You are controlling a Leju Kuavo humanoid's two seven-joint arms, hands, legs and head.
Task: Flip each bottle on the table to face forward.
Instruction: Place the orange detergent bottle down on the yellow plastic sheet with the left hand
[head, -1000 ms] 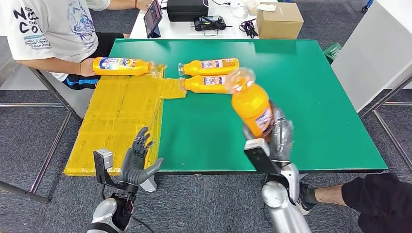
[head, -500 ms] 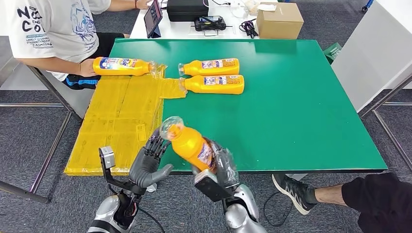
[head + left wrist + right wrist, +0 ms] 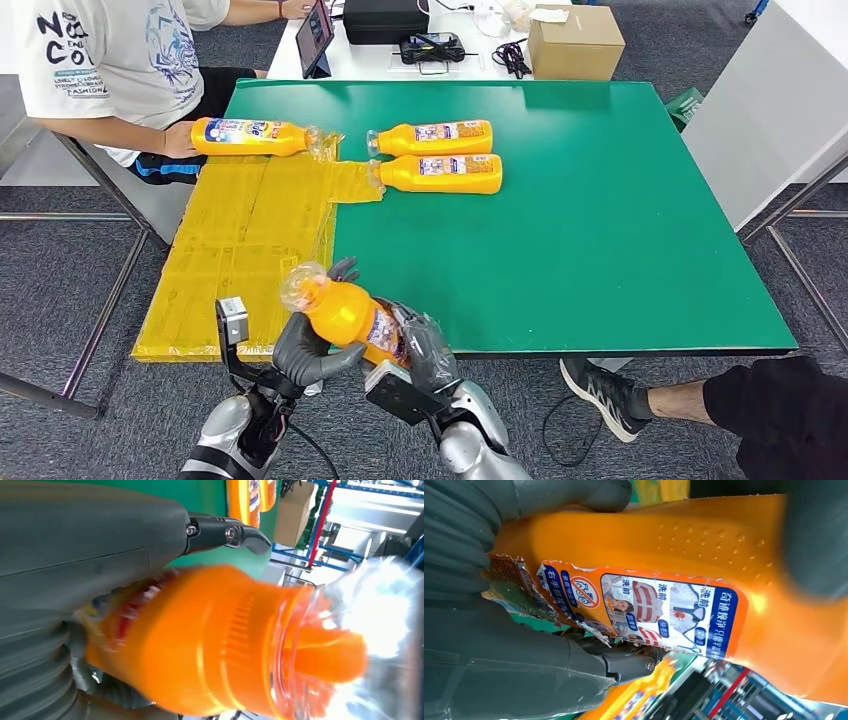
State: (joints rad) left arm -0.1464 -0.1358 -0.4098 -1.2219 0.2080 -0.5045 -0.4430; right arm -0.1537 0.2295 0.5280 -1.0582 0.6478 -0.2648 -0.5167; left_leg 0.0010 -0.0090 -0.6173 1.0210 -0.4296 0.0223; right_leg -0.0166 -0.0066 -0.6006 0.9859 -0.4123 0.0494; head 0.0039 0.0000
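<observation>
Over the near edge of the green table (image 3: pixel 600 250), both the right hand (image 3: pixel 425 345) and left hand (image 3: pixel 300 350) grip one orange detergent bottle (image 3: pixel 350 315), apparently passing it across to turn its label forward.

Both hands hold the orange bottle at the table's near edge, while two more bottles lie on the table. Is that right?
Not quite: the head view shows three more bottles lying on the table, not two. The left hand and right hand do hold the orange bottle at the near edge.
</observation>
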